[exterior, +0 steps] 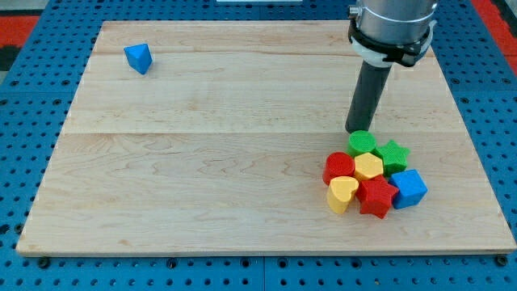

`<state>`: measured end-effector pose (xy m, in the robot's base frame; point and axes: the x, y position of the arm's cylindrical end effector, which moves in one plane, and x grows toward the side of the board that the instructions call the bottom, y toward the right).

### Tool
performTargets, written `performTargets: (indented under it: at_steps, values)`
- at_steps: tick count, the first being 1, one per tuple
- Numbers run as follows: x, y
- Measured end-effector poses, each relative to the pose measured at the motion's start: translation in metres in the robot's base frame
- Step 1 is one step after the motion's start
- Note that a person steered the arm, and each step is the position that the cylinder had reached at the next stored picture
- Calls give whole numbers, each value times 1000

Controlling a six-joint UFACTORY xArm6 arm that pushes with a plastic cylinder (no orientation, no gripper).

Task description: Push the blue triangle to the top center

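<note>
The blue triangle [138, 57] lies near the top left corner of the wooden board [202, 153]. My tip [356, 129] is far to its right, at the view's right side, just above a cluster of blocks and touching or nearly touching the green block [362, 142] at the cluster's top.
The cluster at the lower right holds a green star [393, 154], a yellow block [369, 166], a red block [339, 167], a yellow heart [342, 194], a red star [376, 196] and a blue cube [409, 187]. A blue pegboard [32, 97] surrounds the board.
</note>
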<state>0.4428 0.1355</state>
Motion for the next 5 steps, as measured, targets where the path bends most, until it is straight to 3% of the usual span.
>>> performTargets:
  at_steps: [2, 3, 5]
  values:
    - [-131, -8]
    - [-190, -77]
    - [-185, -212]
